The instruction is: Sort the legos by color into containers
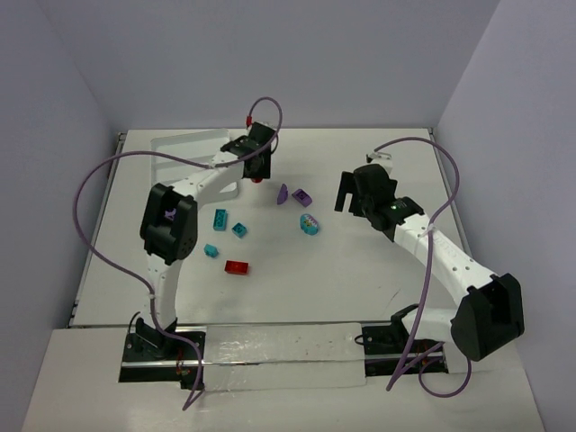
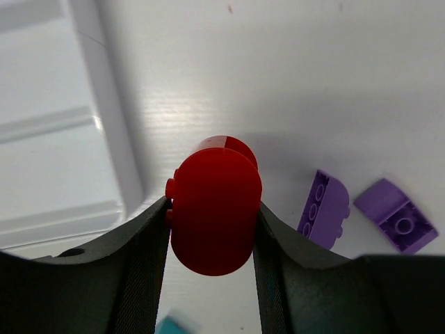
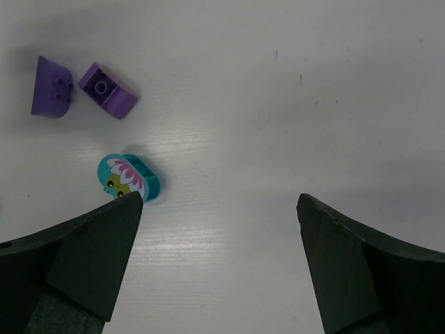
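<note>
We clamp the red brick (image 2: 215, 188) in our left gripper (image 2: 212, 212); the white tray (image 2: 117, 139) lies immediately left in the wrist frame. Our right gripper (image 3: 219, 202) gapes wide.

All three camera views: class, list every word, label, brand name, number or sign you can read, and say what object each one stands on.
None: no readable word, number, brand or sign shows in any view.
The rounded teal piece carries a printed pink flower: a picture, no letters.
The red brick clamped in the left gripper, the purple bricks and the white tray show plain surfaces.
</note>
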Motion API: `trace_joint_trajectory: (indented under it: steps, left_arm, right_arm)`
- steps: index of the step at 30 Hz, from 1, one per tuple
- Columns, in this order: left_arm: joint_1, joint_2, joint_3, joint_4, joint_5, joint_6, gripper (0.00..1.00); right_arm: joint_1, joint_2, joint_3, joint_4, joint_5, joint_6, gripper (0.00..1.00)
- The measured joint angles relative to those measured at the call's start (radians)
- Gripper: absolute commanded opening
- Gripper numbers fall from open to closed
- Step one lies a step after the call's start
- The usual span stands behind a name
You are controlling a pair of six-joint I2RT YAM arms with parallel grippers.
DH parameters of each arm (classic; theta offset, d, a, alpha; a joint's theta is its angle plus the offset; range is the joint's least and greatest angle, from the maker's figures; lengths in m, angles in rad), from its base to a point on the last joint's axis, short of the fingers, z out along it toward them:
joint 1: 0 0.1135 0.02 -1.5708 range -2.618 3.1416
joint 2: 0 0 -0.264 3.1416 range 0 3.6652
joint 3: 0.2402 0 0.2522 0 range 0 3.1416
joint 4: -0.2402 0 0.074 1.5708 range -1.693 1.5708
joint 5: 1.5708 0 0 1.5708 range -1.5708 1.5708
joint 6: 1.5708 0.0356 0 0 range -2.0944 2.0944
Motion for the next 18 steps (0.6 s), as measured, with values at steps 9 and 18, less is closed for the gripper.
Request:
trace_joint_trajectory:
  steps: [9,18]
  left_arm:
    - [0.237,-0.092,0.093,-0.010,-0.022,-0.041,0.15]
    - [0.412,0.057,0.244,-0.040,-0.016,-0.116,0.20]
  right_arm:
    - [0.000,0.000,0.036,-0.010,0.024,-0.019,1.00]
    - [0.000,0.000,0.039,-0.016,0.020,-0.018,1.00]
